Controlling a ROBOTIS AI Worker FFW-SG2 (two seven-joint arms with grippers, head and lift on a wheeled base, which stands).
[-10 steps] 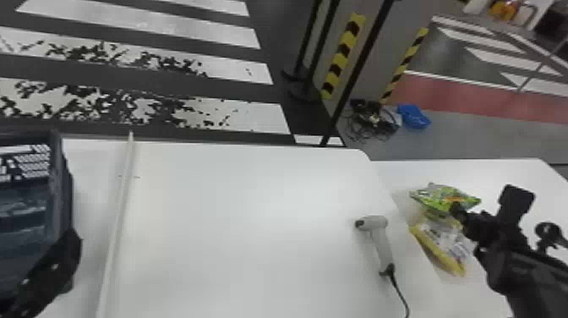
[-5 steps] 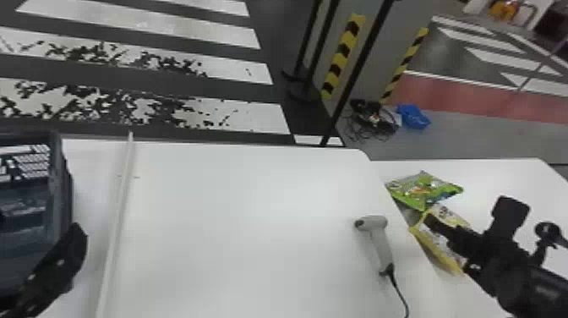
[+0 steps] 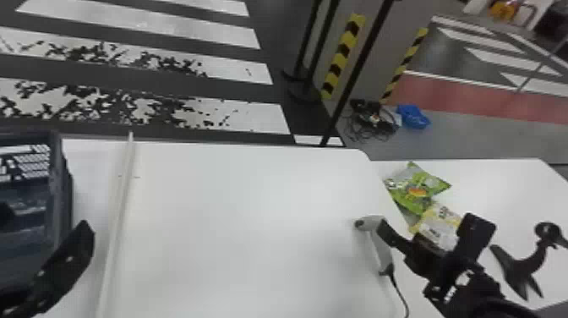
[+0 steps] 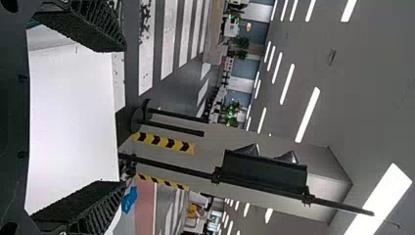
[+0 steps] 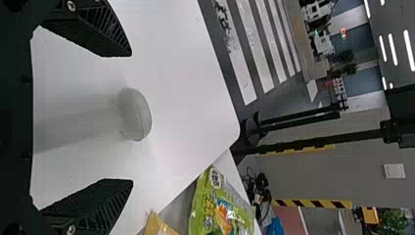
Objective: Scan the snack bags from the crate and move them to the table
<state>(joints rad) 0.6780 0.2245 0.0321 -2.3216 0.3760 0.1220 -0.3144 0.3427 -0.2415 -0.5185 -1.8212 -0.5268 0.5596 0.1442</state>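
My left gripper [image 3: 67, 262] is at the right side of the dark crate [image 3: 61, 182] in the head view. In the left wrist view that gripper [image 4: 123, 116] stands open and holds nothing. My right gripper [image 3: 439, 239] is by the grey scanner [image 3: 382, 249], over the right part of the tables. In the right wrist view the open gripper [image 5: 130, 117] has the scanner's rounded head [image 5: 136, 115] showing between its fingers, not gripped. A green snack bag [image 3: 416, 192] lies on the right table, a yellow one [image 3: 437, 224] beside it, partly behind the right gripper.
A pale strip [image 3: 120, 211] runs over the white table [image 3: 253, 237] beside the crate. The scanner's cable [image 3: 401, 296] trails to the front edge. Beyond the tables stands a thin black post [image 3: 355, 76].
The green bag has shifted left, and my right gripper has come away from it toward the scanner. My left gripper has edged slightly right.
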